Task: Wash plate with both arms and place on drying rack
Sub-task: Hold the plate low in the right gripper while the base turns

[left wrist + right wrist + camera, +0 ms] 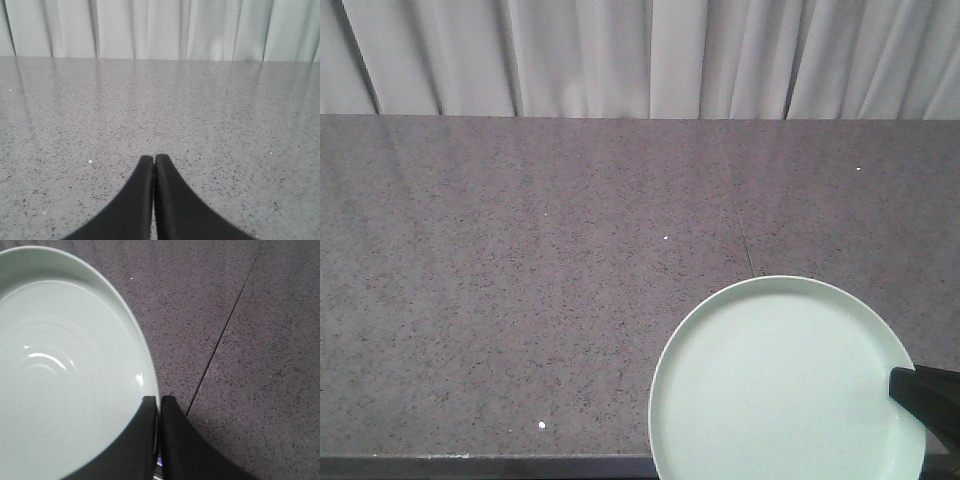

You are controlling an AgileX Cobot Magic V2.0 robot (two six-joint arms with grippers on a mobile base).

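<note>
One plate (775,385) clamped at the rim; washing and racking outstanding

Position: the pale mint-green plate is found at the near right of the grey speckled countertop (520,280). Its lower edge is seen lapping over the dark front edge of the counter. It is held lifted clear of the counter.

The right gripper (159,405) is drawn narrow onto the plate's right rim. One finger is laid over the inner face and the other outside, so the rim is pinched between them. In the front view only a black fingertip is seen at the plate's right edge.

The left gripper (153,159) is pressed together, tips touching, with nothing held. It is pointed out over the counter towards the pale curtain (620,60). The plate is not seen in its view.

Progress, as judged:
- A grasp by one arm is made; the second arm is not yet brought to the plate.
- No sink, water or drying rack is shown in any view.
- No suds or droplets are noted on the glossy plate face.
- Washing is therefore judged not begun, and placing on the rack is left entirely.
</note>
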